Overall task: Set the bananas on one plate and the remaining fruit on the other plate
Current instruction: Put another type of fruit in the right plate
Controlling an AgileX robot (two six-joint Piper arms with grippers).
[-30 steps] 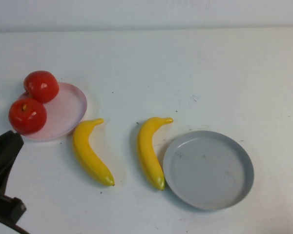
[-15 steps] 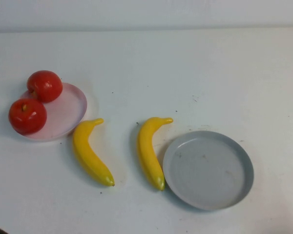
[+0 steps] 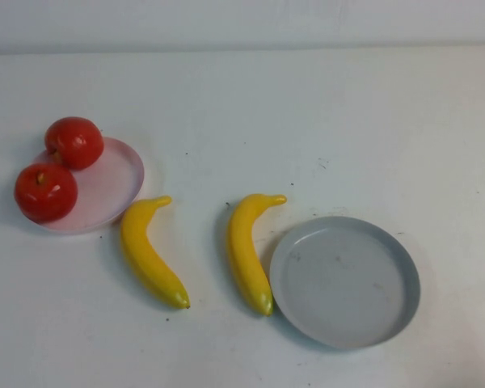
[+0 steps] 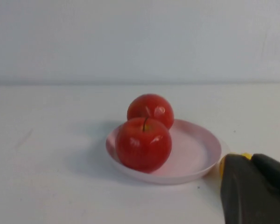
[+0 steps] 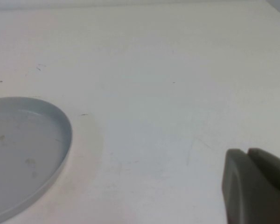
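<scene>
Two red apples [image 3: 73,142] [image 3: 45,191] sit on the left side of the pale pink plate [image 3: 113,186]. Both bananas [image 3: 149,255] [image 3: 246,250] lie on the table between the plates, the right one touching the rim of the bare grey plate [image 3: 347,279]. Neither gripper shows in the high view. In the left wrist view my left gripper [image 4: 250,159] is shut and holds nothing, well above the table short of the pink plate [image 4: 196,154] and the apples [image 4: 143,144]. My right gripper [image 5: 247,153] is shut and holds nothing, off to the side of the grey plate [image 5: 23,149].
The white table runs back to a pale wall behind the plates. A sliver of one banana [image 4: 246,155] peeks out from behind the left gripper.
My left arm, at the lower left of the high view a second ago, has drawn back out of that view. The back apple has shifted slightly to the right; the other fruit and the plates have stayed put.
</scene>
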